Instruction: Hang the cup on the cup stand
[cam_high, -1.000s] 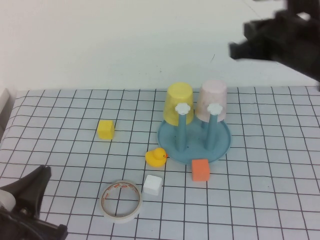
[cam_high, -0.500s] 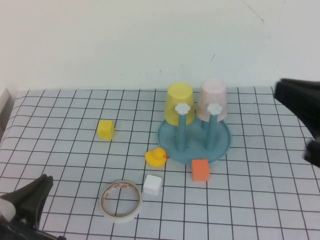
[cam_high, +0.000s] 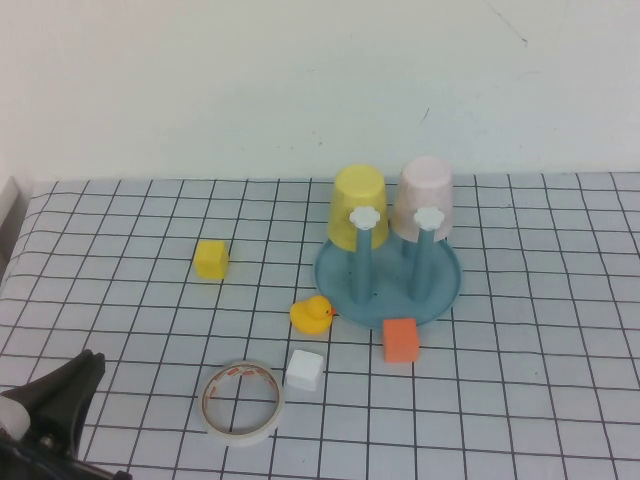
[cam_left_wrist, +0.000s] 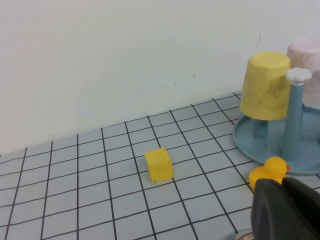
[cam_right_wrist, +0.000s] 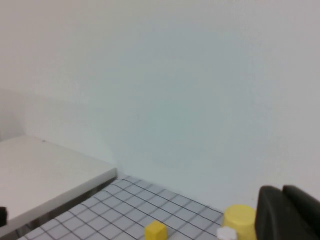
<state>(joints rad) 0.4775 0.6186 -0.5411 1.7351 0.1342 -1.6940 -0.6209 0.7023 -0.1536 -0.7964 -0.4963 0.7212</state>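
Right gripper (cam_right_wrist: 287, 212) gone; cup (cam_high: 424, 199) hung.

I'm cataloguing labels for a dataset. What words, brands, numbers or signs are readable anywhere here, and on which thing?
Tape roll: red marks on its inner ring, too blurred to read.
Pink cup, yellow cup, cup stand, blocks and duck: no text visible.
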